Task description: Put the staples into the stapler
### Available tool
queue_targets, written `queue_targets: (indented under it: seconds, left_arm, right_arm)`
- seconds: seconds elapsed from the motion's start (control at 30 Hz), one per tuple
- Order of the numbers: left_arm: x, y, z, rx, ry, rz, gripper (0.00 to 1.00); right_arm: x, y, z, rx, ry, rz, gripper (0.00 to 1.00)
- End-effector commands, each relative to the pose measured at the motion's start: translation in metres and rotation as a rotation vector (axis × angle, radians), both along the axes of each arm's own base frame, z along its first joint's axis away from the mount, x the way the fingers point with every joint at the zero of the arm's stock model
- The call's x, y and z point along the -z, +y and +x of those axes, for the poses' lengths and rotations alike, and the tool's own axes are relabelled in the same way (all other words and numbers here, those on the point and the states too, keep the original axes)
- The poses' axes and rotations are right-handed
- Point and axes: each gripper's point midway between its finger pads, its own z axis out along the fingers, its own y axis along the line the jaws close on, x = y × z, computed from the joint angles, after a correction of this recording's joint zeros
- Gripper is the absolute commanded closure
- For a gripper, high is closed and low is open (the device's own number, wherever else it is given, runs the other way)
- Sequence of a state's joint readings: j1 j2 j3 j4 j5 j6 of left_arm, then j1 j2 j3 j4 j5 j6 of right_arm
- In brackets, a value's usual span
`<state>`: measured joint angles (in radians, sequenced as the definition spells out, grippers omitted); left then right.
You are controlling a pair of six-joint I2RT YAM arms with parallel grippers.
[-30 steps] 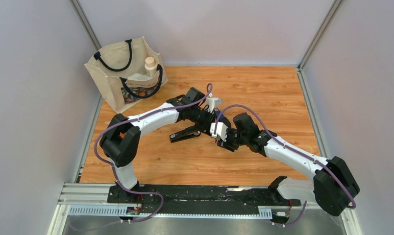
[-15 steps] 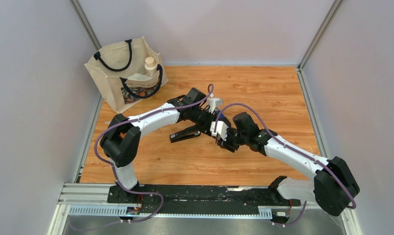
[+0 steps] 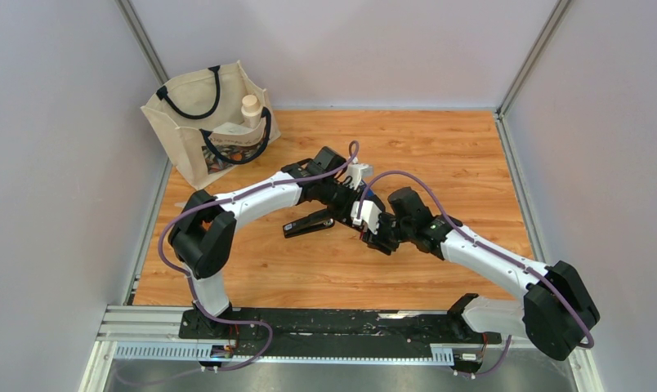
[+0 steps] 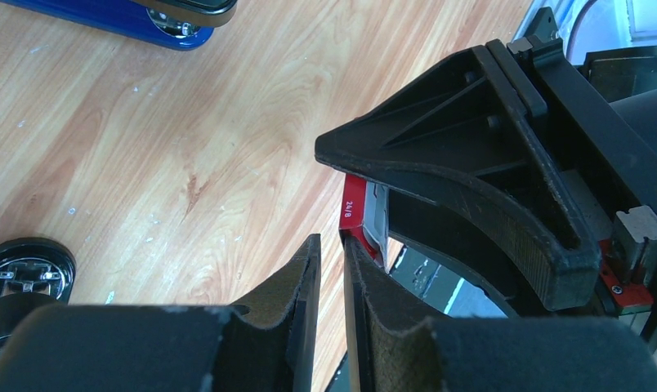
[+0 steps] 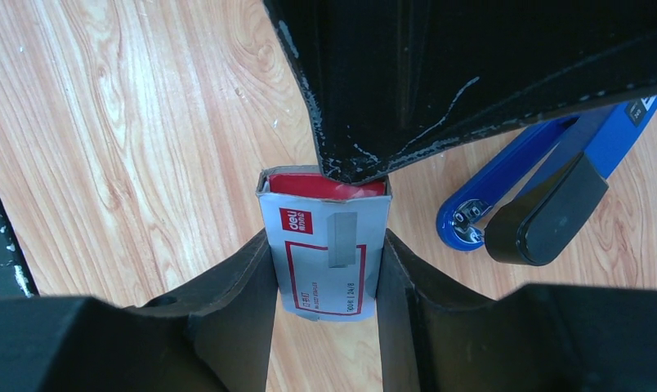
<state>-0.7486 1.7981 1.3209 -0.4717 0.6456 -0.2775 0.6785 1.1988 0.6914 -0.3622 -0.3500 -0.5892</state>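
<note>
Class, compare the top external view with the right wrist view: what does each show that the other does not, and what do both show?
Only the top view: both whole arms, the tote bag with a bottle in it, and the black stapler on the table.
Only the right wrist view: the staple box's print and its open red end, where one finger of the left gripper pokes in, and the blue stapler opened.
Both: the wooden table, and the right gripper clamping the staple box by its sides.

The wooden table (image 3: 472, 155) bears a tote bag (image 3: 207, 131) and black stapler (image 3: 309, 223).
</note>
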Motion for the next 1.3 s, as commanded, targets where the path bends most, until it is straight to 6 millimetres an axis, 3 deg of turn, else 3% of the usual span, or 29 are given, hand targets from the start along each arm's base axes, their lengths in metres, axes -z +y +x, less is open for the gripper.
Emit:
queue_targets:
  seconds: [0.0,1.07,1.27]
  left_arm:
    - [0.003,-0.007,-0.002,0.038,-0.035,0.017,0.75]
    - [0.015,-0.016,-0.017,0.085,0.034,0.010,0.75]
    - [0.010,-0.016,-0.014,0.089,0.011,0.016,0.75]
  right_arm:
    - [-0.052,0.031,0.022,-0.013,-0.127,0.144,0.58]
    - [-0.080,0.045,0.046,0.109,-0.241,0.181,0.58]
    - [-0.066,0.040,0.046,0.105,-0.242,0.141,0.57]
